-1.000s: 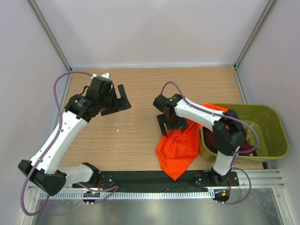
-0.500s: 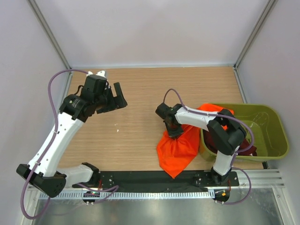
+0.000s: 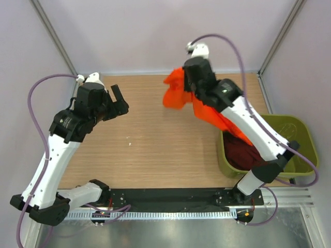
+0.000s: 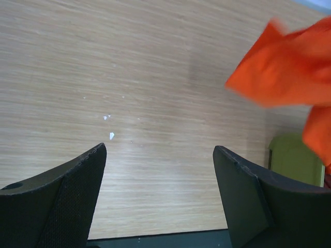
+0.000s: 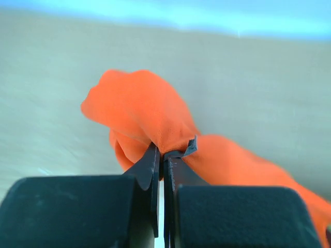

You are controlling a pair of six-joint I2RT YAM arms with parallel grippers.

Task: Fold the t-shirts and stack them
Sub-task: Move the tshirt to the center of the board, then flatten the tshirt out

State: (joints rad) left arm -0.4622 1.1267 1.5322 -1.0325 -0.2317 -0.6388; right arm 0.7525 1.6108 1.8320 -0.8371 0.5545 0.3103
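Barely begun, I'd say. The right claw (image 5: 161, 155) is pinched tight on a bunched corner of the orange t-shirt (image 3: 176, 93), holding it up over the far edge of the wooden table (image 3: 150, 150), around twelve o'clock in the overhead view. The rest of that shirt trails down toward four o'clock, to the olive-green tub (image 3: 305, 150). Whether its tail is free of the rim I cannot tell. The maroon t-shirt (image 3: 243, 152) lies crumpled inside the tub at its near left corner, untouched. Over at ten o'clock the left claw (image 4: 159, 150) hangs spread wide with nothing in it, bare wood below. Nothing is laid flat, folded or stacked yet; both shirts have the whole job ahead
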